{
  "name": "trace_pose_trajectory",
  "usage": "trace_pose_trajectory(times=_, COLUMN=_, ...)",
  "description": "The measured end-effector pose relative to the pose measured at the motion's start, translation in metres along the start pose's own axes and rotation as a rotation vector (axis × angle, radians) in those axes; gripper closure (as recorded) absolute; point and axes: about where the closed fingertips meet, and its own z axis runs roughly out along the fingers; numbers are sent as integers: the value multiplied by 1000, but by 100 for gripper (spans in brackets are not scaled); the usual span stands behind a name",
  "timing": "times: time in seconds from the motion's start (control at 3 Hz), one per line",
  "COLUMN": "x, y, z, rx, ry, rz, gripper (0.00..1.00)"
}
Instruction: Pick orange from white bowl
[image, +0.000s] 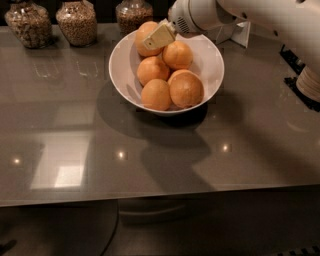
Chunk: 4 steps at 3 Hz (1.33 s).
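Grip state: cannot tell whether the gripper is released or clenched.
Gripper: the gripper (157, 37) is at the far left of the white bowl, its pale yellow end slanting down and to the left and lying across the upper right side of the orange.
Orange: the orange (142, 40) is inside the bowl at the far left of the pile, close against the far wall. It is partly covered by the gripper and touches the fruit next to it.
White bowl: the white bowl (212, 64) stands upright on the countertop, far of centre, with its glossy inner wall bare on the right side.
Other fruit: four deeper-coloured oranges fill the rest of the bowl. One is far right (178, 54), just beside the gripper. One is in the middle (152, 70). One is near left (156, 94). The biggest is near right (187, 89).
Arm: the white arm (250, 14) comes in from the far right, above the bowl's far rim.
Countertop: the countertop (150, 165) is grey and glossy, with light spots and a pale reflected patch on the near left. The bowl's shadow spreads to the left and near side.
Jars: three glass jars (76, 21) of brownish contents stand along the far edge, left of the bowl.
White stand: a white stand (241, 34) is behind the bowl on the right, partly hidden by the arm.
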Motion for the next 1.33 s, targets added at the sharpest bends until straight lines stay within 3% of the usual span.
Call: trace_pose_trajectory(times=1.33, x=3, y=-3, z=63, rx=-78, ry=41, rz=24, gripper=27)
